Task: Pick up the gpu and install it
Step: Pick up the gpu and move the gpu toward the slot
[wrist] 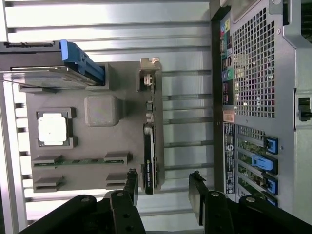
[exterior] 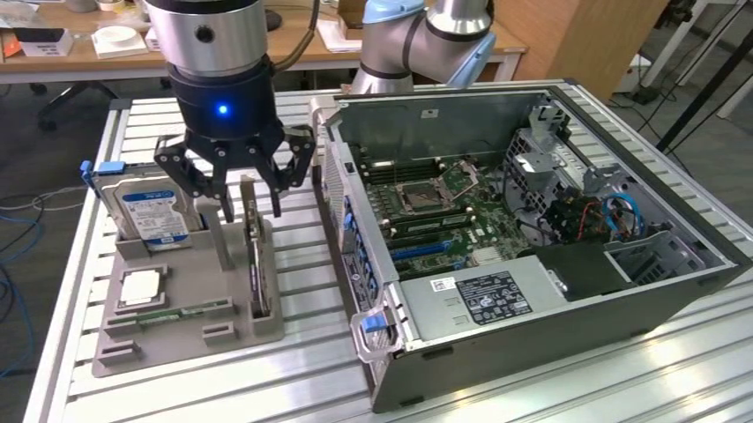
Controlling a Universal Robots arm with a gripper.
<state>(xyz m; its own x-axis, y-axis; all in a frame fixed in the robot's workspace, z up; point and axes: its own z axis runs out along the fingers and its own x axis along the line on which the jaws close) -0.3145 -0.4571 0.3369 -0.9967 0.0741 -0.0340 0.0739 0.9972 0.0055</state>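
Observation:
The gpu stands on edge in a slot of the grey holder tray, a thin green card with a black block along it. My gripper hangs just above the card's far end, open, with a finger on each side of the card and nothing gripped. In the wrist view the gpu lies between the fingertips, nearer to one of them than to the other, and my gripper is not touching it. The open computer case lies to the exterior view's right, its motherboard exposed.
The tray also holds a blue-labelled hard drive, a processor chip and a memory stick. The case's rear wall stands close beside the tray. Everything rests on a slatted aluminium table. Desks and a chair stand behind.

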